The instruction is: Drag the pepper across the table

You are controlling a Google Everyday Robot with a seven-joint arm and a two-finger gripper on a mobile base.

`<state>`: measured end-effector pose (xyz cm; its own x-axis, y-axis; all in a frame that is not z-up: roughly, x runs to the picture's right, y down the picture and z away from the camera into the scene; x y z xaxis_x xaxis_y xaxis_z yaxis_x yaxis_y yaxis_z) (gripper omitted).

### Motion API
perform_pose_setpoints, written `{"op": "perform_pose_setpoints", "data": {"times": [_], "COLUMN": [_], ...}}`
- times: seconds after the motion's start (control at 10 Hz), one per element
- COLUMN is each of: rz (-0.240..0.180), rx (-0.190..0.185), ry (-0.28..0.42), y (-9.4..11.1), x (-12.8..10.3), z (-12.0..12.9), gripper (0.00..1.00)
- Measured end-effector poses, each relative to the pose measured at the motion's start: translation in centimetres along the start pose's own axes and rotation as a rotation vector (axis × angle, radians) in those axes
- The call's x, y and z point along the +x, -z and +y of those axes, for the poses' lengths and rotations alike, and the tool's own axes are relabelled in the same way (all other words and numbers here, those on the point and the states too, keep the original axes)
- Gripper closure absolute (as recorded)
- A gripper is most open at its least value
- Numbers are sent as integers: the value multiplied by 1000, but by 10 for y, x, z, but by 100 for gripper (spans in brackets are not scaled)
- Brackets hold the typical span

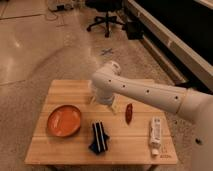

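The pepper (129, 113) is a small dark red chili lying on the light wooden table (65, 90), right of centre. My white arm reaches in from the right across the table. My gripper (104, 104) hangs below the arm's wrist over the middle of the table, a short way left of the pepper and apart from it. Its fingers are spread open below the wrist.
An orange plate (64, 120) sits at the left. A dark blue striped cloth (99, 137) lies near the front, between plate and pepper. A white tube (155, 134) lies at the right front. Beyond the table are bare floor and an office chair (106, 15).
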<state>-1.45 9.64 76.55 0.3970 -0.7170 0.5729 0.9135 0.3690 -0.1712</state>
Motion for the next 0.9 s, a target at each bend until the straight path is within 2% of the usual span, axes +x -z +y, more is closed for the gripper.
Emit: {"op": "perform_pose_setpoints", "data": {"times": [0.8, 0.9], "rz": [0, 7], "rx": [-2, -13], "ry": [-1, -6], "y": [-1, -6], "x": [1, 9], "z": [1, 11], "gripper": [20, 20]}}
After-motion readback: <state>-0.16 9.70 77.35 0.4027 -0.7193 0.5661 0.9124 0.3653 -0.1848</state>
